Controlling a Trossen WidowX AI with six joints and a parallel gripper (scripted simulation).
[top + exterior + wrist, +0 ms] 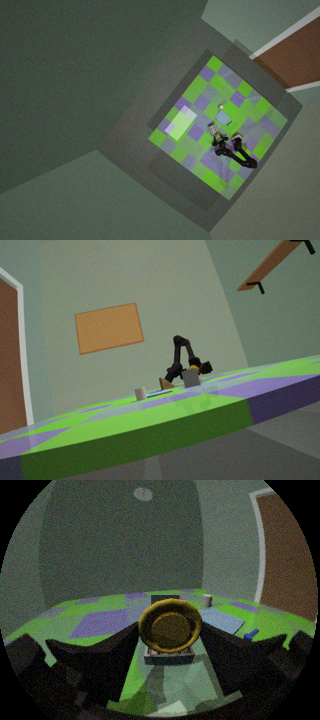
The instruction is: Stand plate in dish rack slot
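Observation:
The round yellow plate [217, 135] [193, 367] [170, 626] is held on edge, its face towards the wrist camera. My gripper [170, 626] is shut on the plate, one dark finger at each side. The grey dish rack [212, 129] [191, 378] [169, 659] stands beyond the plate in the wrist view, with a tall panel at its far end. From above, the plate is at the rack's near end, by the arm. In the exterior view the panel hides the plate's lower part. The plate covers most of the slots and rails in the wrist view; its height over them is unclear.
A light blue square mat [222, 117] [222, 620] lies beside the rack. A small blue object [229, 123] [251, 634] lies by the mat, and a pale cylinder [220, 106] [140, 394] [207, 601] stands beyond it. A brown wedge-shaped object [165, 384] is near the arm's base.

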